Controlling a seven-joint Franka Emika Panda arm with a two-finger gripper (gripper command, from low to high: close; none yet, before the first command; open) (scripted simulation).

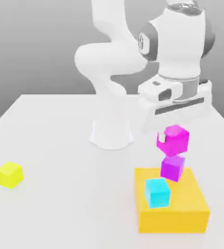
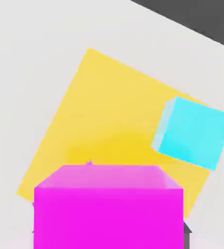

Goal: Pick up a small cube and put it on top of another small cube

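Magenta cube [image 1: 177, 142], the small one to be stacked, is pinched in the end effector [image 1: 172, 139], whose fingers are closed on its sides; a pale fingertip [image 1: 163, 137] shows against the cube at the exterior view's left. The hand above is white with grey parts, and it slants a little, its end at the exterior view's right sitting higher. In the hand view the same cube lies close to the camera, with one bright face and a paler one beyond it

Directly below the magenta cube in the exterior view is the violet cube [image 1: 173, 168], the one meant to carry it. The lower corner of the magenta cube meets or overlaps the violet cube's upper edge in that view; whether the two touch, I cannot tell. The hand view has the violet cube mostly hidden behind the magenta one

Under the violet cube is a wide, flat orange block [image 1: 152, 221], the violet cube appearing over its far part. A cyan cube [image 1: 157, 193] sits on the block too, nearer the front and towards the exterior view's left, apart from the magenta cube

Farther out, a yellow cube [image 1: 9, 175] rests on the pale tabletop [image 1: 75, 194], well apart from the block, at the exterior view's left. The white arm's base [image 1: 112, 133] stands behind, between the yellow cube and the block as seen across the exterior view
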